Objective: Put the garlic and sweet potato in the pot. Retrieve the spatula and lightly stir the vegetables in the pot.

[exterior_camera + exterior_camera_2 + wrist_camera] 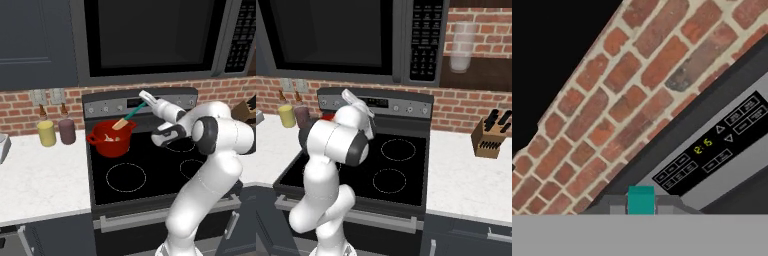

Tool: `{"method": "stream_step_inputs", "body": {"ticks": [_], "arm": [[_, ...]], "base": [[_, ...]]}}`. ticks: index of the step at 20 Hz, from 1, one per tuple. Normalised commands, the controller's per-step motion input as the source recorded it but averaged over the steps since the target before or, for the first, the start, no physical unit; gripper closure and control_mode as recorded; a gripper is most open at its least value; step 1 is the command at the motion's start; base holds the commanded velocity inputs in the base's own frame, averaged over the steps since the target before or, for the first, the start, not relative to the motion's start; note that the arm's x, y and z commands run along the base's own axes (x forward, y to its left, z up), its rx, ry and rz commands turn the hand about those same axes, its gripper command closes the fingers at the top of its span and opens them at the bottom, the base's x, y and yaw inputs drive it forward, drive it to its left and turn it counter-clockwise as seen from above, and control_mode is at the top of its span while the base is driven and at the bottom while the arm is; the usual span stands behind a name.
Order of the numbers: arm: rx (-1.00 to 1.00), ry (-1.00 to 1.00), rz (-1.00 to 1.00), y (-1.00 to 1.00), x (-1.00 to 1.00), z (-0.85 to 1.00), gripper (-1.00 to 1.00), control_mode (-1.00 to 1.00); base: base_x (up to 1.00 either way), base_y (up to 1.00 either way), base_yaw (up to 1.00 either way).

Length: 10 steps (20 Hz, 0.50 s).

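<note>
On the black glass stovetop (150, 170), rear left burner: the pot (111, 140), round, glossy bright red, two small side handles. Inside it, pale lumpy contents that read as the garlic (108, 138); the sweet potato cannot be made out. The spatula (129, 117): long thin teal-green handle, flat yellow-orange rectangular head, tilted, head dipping over the pot's rim. The end effector (145, 99), white with dark fingertips, is closed around the handle's upper end; the hand view shows the teal shaft (641, 200) clamped between the tips. Left of the stove, on the speckled white surface (40, 175): a yellow cylindrical jar (46, 133) and a maroon cylindrical jar (67, 131), with brown-necked bottles behind. Backing: red brick wall (627, 95).
</note>
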Motion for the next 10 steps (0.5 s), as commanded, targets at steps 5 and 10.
{"method": "stream_step_inputs", "body": {"ticks": [5, 10], "arm": [[0.0, -0.03, -0.11, 0.74, 0.1, -0.29, 1.0, -1.0], [0.0, -0.04, -0.1, 0.77, 0.01, -0.32, 1.0, -1.0]], "base": [[0.0, 0.0, 0.0], [0.0, 0.0, 0.0]]}}
